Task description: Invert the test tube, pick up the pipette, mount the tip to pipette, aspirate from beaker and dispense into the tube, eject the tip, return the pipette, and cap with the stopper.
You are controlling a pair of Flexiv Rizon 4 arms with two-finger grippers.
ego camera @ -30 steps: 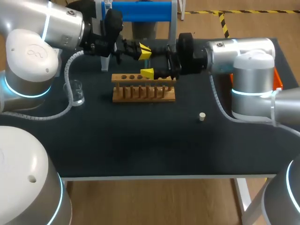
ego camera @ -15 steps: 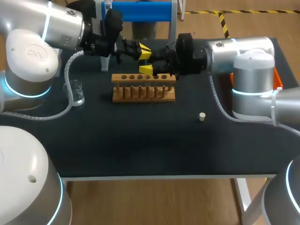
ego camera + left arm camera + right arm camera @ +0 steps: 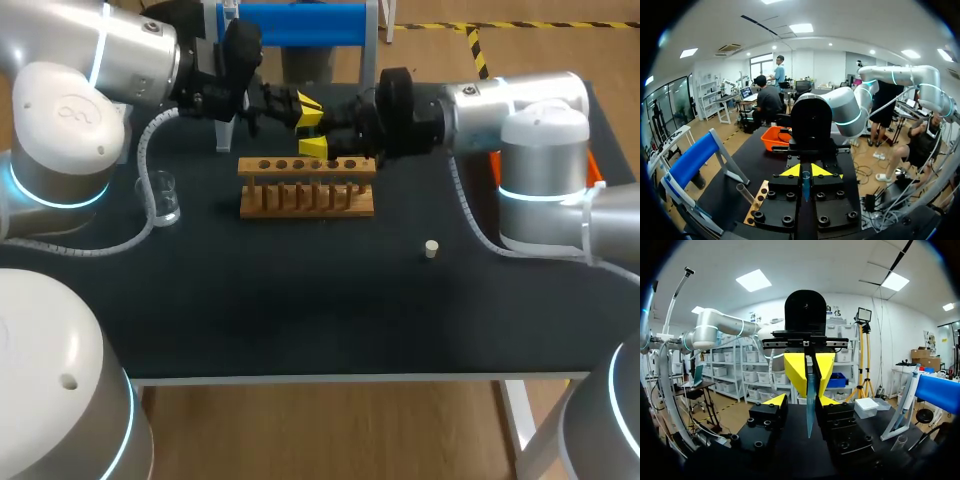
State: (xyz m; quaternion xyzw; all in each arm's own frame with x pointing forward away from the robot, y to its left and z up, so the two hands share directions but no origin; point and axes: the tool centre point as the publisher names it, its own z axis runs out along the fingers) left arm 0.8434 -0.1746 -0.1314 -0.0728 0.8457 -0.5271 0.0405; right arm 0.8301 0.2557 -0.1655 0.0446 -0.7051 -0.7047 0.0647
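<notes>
Left hand (image 3: 308, 108) closed on a slim translucent blue tapered tube (image 3: 810, 410), both yellow tips touching it. The tube is held in the air above the back edge of the wooden rack (image 3: 307, 190) on the black desk (image 3: 300, 310). Right hand (image 3: 313, 148) faces it just below, fingers parted; tube's narrow end lies between them, with a gap on one side. Clear glass beaker (image 3: 163, 197) stands left of rack. Small white stopper (image 3: 431, 249) to its right, well apart

Silver arms (image 3: 120, 50), black yellow-tipped grippers (image 3: 308, 108) (image 3: 313, 148)
</notes>
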